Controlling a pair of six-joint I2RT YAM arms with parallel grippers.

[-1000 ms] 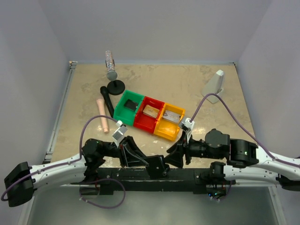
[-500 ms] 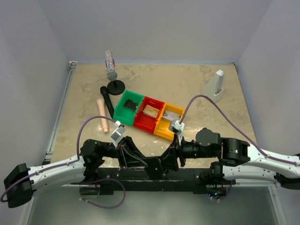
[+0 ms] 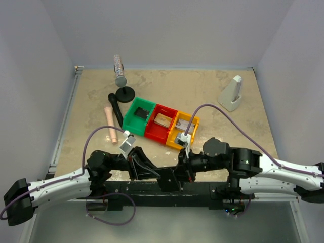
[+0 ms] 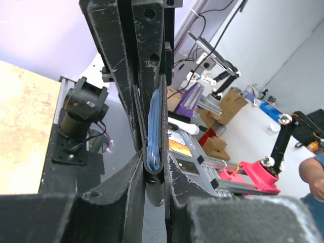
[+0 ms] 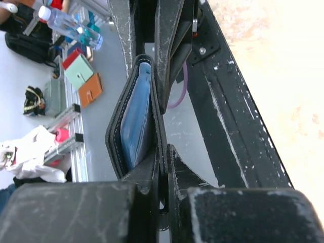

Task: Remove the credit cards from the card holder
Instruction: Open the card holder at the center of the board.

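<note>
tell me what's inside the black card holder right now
Inside the flat black bifold card holder, a glossy blue layer shows between the half-closed covers. Whether that is cards or lining is hidden.

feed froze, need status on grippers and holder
Left gripper shut on holder. Right gripper shut on its opposite end. Holder gapes slightly, blue inside showing. Bins apart, not in the way.

top external: i look down from high behind the arm bases at 6 o'clock; far off, the table (image 3: pixel 202 91) runs to 12.
left wrist: i peer along the left gripper (image 4: pixel 154 169), very close.
right wrist: equally close along the right gripper (image 5: pixel 163 157), table at 2 o'clock.
shared: both wrist views meet on the card holder (image 4: pixel 154 121).
</note>
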